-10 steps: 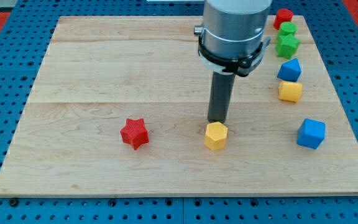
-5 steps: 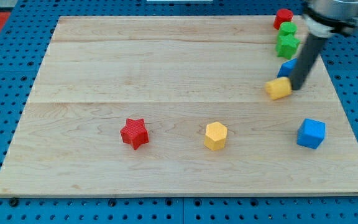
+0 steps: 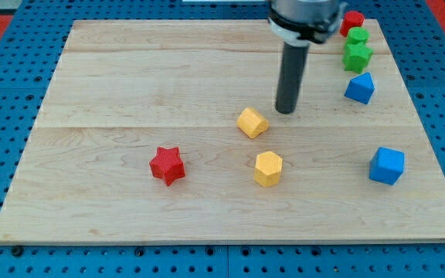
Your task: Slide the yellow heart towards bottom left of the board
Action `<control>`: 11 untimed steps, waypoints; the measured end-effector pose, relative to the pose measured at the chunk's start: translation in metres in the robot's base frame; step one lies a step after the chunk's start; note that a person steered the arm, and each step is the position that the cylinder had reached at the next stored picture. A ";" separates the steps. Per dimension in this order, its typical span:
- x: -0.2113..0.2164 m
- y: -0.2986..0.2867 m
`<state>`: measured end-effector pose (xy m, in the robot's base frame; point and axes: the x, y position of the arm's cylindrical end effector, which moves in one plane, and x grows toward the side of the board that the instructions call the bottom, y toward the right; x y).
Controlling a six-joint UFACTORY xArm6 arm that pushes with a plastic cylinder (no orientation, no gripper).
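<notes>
The yellow heart point(image 3: 252, 122) lies near the middle of the wooden board point(image 3: 130, 85). My tip point(image 3: 286, 111) is just to its upper right, with a small gap between them. A yellow hexagon block point(image 3: 268, 168) lies below the heart. A red star point(image 3: 167, 165) lies further to the left, towards the bottom left of the board.
Along the board's right side, from top to bottom, are a red block point(image 3: 352, 21), two green blocks point(image 3: 357, 35) point(image 3: 357, 55), a blue block point(image 3: 359, 88) and a blue cube point(image 3: 386, 165). A blue pegboard point(image 3: 6, 93) surrounds the board.
My tip went from the yellow hexagon to the right side, then swept left. The yellow heart slid from the right column to the board's middle.
</notes>
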<state>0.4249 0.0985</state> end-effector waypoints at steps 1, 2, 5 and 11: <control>0.001 -0.057; 0.000 -0.147; 0.028 -0.062; 0.033 -0.239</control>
